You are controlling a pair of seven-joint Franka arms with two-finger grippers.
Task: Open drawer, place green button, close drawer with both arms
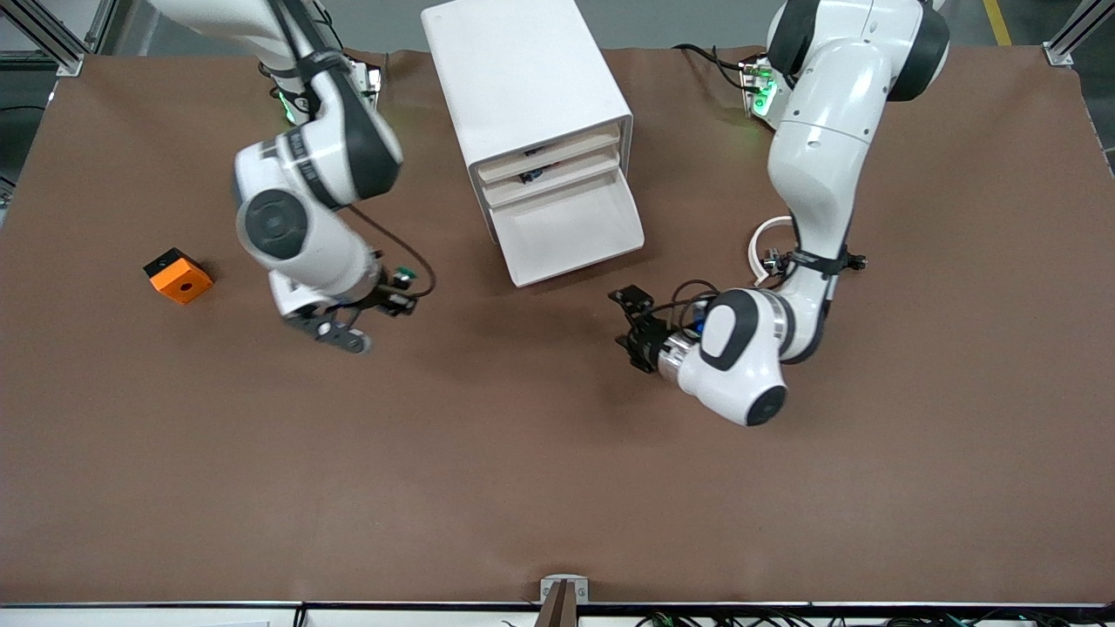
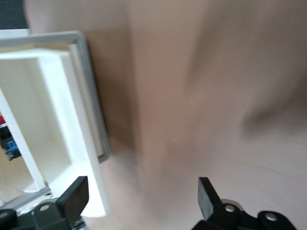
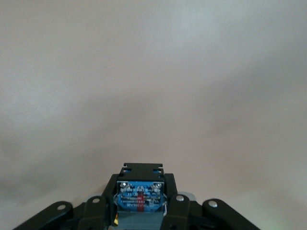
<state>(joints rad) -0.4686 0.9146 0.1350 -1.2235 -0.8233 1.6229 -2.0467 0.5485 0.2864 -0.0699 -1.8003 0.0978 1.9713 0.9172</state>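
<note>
I see the cabinet (image 1: 531, 104) standing at the middle of the bench's edge where the robot bases are. Its lowest drawer (image 1: 571, 228) is pulled out toward the front camera, and the part of its white tray that I can see is bare. Two cream drawer fronts above it sit slightly ajar, with small dark parts in the gaps.

Left gripper (image 1: 629, 329): hanging low over bare brown bench, off the open drawer's front corner on the left arm's side. In the left wrist view its fingers (image 2: 207, 194) stand wide apart with nothing between them, and the drawer's front lip (image 2: 91, 158) lies close beside one finger.

Right gripper (image 3: 140, 201): over bare bench toward the right arm's end, between the orange block (image 1: 178, 275) and the cabinet. In the right wrist view the jaws are closed on the button (image 3: 140, 195); I see its black housing and blue label face pinched between the finger pads. In the front view the button (image 1: 402, 279) shows as a small green-capped part at the gripper's end, up off the bench surface and not in the drawer.

The orange block with the hole rests on the bench near the right arm's end, well apart from both grippers.
</note>
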